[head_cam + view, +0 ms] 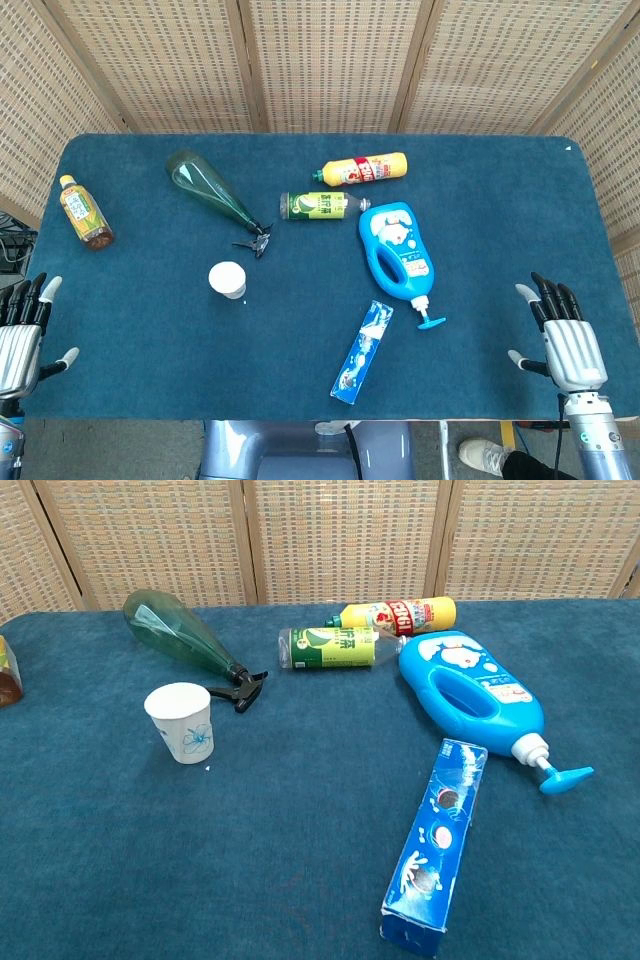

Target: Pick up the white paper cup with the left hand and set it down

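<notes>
- White paper cup with a blue flower print (227,279) stands upright, mouth up, left of centre on the blue-covered bench (130,330) in the head view, touching nothing.
- Left hand (22,335) hangs at the bench's left edge, fingers spread and empty, well apart from the cup; right hand (565,335) sits likewise spread and empty at the right edge.
- Open cloth lies between the left hand and the cup, so the approach looks unobstructed; the amber tea bottle (85,212) lies further back on the left.
- Chest view shows the cup (182,721) near the black trigger of the green plastic spray bottle (185,640) lying behind it; neither hand shows here.
- Risk, as I judge it: a thin cup may crush under a firm grip, or tip if fingers strike its rim first.
- Overreaching could knock the sprayer's trigger; bare bench in front of the cup offers set-down room, clear of the long blue biscuit box (435,845).
</notes>
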`<act>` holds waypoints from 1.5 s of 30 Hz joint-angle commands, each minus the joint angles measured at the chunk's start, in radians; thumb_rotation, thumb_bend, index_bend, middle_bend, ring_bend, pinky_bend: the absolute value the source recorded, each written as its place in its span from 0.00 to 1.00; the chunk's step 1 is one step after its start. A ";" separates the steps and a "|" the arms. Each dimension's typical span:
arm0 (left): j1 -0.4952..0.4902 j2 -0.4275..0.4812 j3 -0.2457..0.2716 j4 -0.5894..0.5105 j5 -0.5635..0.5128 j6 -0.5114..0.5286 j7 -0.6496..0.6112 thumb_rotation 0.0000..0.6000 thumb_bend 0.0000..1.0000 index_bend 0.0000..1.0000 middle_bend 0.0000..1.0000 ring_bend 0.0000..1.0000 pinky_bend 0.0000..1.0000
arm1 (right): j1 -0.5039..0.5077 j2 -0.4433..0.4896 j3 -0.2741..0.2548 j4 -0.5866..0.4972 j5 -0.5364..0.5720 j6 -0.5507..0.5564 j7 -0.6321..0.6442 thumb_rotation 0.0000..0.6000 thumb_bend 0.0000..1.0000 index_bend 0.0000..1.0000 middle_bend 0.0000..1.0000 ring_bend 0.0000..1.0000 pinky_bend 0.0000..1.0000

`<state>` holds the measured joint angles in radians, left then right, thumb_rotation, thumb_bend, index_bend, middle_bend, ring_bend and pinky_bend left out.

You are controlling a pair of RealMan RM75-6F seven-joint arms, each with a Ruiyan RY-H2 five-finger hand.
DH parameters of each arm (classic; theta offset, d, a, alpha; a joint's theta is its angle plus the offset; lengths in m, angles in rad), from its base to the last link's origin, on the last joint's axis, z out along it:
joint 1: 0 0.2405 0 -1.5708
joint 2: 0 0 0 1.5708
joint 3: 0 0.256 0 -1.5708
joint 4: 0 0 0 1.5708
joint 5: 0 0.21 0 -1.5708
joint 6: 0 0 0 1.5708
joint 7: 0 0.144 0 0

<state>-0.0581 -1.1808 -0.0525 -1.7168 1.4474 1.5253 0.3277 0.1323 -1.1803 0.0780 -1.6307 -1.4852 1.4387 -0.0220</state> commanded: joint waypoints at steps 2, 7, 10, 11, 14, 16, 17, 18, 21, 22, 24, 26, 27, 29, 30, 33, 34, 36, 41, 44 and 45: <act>-0.003 0.000 -0.001 0.001 -0.006 -0.007 0.003 0.99 0.17 0.00 0.00 0.00 0.00 | 0.002 0.000 0.000 0.000 0.005 -0.008 0.003 1.00 0.10 0.00 0.00 0.00 0.00; -0.003 0.001 0.000 0.000 -0.008 -0.008 0.003 0.99 0.17 0.00 0.00 0.00 0.00 | 0.000 0.003 -0.003 -0.005 0.002 -0.006 0.002 1.00 0.10 0.00 0.00 0.00 0.00; -0.005 0.001 0.001 -0.002 -0.007 -0.012 0.003 0.99 0.17 0.00 0.00 0.00 0.00 | 0.000 0.004 -0.001 -0.006 0.003 -0.005 0.002 1.00 0.10 0.00 0.00 0.00 0.00; -0.005 0.001 0.001 -0.002 -0.007 -0.013 0.003 0.99 0.17 0.00 0.00 0.00 0.00 | 0.000 0.003 -0.001 -0.006 0.005 -0.006 0.002 1.00 0.10 0.00 0.00 0.00 0.00; -0.008 0.003 0.003 -0.005 -0.008 -0.021 -0.003 0.99 0.17 0.00 0.00 0.00 0.00 | 0.002 0.004 0.000 -0.006 0.010 -0.012 0.002 1.00 0.10 0.00 0.00 0.00 0.00; -0.011 0.006 0.004 -0.008 -0.011 -0.028 -0.008 0.99 0.17 0.00 0.00 0.00 0.00 | 0.002 0.004 0.000 -0.005 0.012 -0.013 0.004 1.00 0.10 0.00 0.00 0.00 0.00; -0.013 0.007 0.004 -0.010 -0.013 -0.033 -0.011 0.99 0.17 0.00 0.00 0.00 0.00 | 0.001 0.005 0.001 -0.006 0.013 -0.013 0.006 1.00 0.10 0.00 0.00 0.00 0.00; -0.014 0.009 0.004 -0.012 -0.014 -0.037 -0.013 0.99 0.17 0.00 0.00 0.00 0.00 | 0.001 0.006 0.001 -0.006 0.014 -0.013 0.007 1.00 0.10 0.00 0.00 0.00 0.00; -0.023 0.011 0.002 -0.017 -0.018 -0.050 -0.008 0.99 0.17 0.00 0.00 0.00 0.00 | 0.000 0.008 0.004 -0.004 0.018 -0.011 0.014 1.00 0.10 0.00 0.00 0.00 0.00; -0.027 0.013 0.000 -0.021 -0.020 -0.056 -0.006 0.99 0.17 0.00 0.00 0.00 0.00 | 0.000 0.009 0.005 -0.004 0.021 -0.012 0.016 1.00 0.10 0.00 0.00 0.00 0.00; -0.038 0.016 -0.005 -0.030 -0.022 -0.069 -0.002 0.99 0.17 0.00 0.00 0.00 0.00 | 0.000 0.011 0.007 -0.005 0.025 -0.014 0.019 1.00 0.10 0.00 0.00 0.00 0.00; -0.057 0.023 -0.013 -0.043 -0.022 -0.091 0.007 0.99 0.17 0.00 0.00 0.00 0.00 | -0.001 0.013 0.008 -0.006 0.030 -0.015 0.022 1.00 0.10 0.00 0.00 0.00 0.00; -0.069 0.027 -0.018 -0.051 -0.024 -0.105 0.015 1.00 0.17 0.00 0.00 0.00 0.00 | -0.001 0.014 0.008 -0.007 0.030 -0.016 0.022 1.00 0.10 0.00 0.00 0.00 0.00; -0.097 0.035 -0.030 -0.071 -0.031 -0.137 0.036 1.00 0.17 0.00 0.00 0.00 0.00 | -0.001 0.015 0.008 -0.008 0.030 -0.017 0.022 1.00 0.10 0.00 0.00 0.00 0.00; -0.112 0.038 -0.036 -0.083 -0.035 -0.154 0.049 1.00 0.17 0.00 0.00 0.00 0.00 | 0.000 0.016 0.008 -0.009 0.030 -0.018 0.022 1.00 0.10 0.00 0.00 0.00 0.00; -0.190 0.029 -0.085 -0.131 -0.075 -0.234 0.099 1.00 0.17 0.00 0.00 0.00 0.00 | 0.000 0.017 0.010 -0.010 0.034 -0.020 0.029 1.00 0.10 0.00 0.00 0.00 0.00; -0.208 0.024 -0.097 -0.143 -0.096 -0.253 0.115 1.00 0.17 0.00 0.00 0.00 0.00 | 0.000 0.018 0.011 -0.010 0.035 -0.021 0.032 1.00 0.10 0.00 0.00 0.00 0.00; -0.265 0.008 -0.131 -0.166 -0.163 -0.313 0.163 1.00 0.17 0.00 0.00 0.00 0.00 | 0.000 0.022 0.013 -0.012 0.039 -0.021 0.039 1.00 0.10 0.00 0.00 0.00 0.00; -0.349 -0.027 -0.178 -0.170 -0.283 -0.383 0.238 1.00 0.17 0.04 0.00 0.00 0.00 | -0.002 0.029 0.015 -0.014 0.041 -0.020 0.055 1.00 0.10 0.00 0.00 0.00 0.00; -0.413 -0.056 -0.201 -0.160 -0.370 -0.428 0.297 1.00 0.17 0.08 0.00 0.00 0.00 | -0.001 0.033 0.017 -0.014 0.045 -0.023 0.067 1.00 0.10 0.00 0.00 0.00 0.00; -0.426 -0.062 -0.204 -0.157 -0.389 -0.436 0.310 1.00 0.17 0.10 0.00 0.00 0.00 | -0.002 0.034 0.018 -0.014 0.045 -0.023 0.069 1.00 0.10 0.00 0.00 0.00 0.00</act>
<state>-0.4355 -1.2155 -0.2313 -1.8771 1.1152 1.1286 0.5908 0.1307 -1.1466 0.0954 -1.6448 -1.4404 1.4160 0.0467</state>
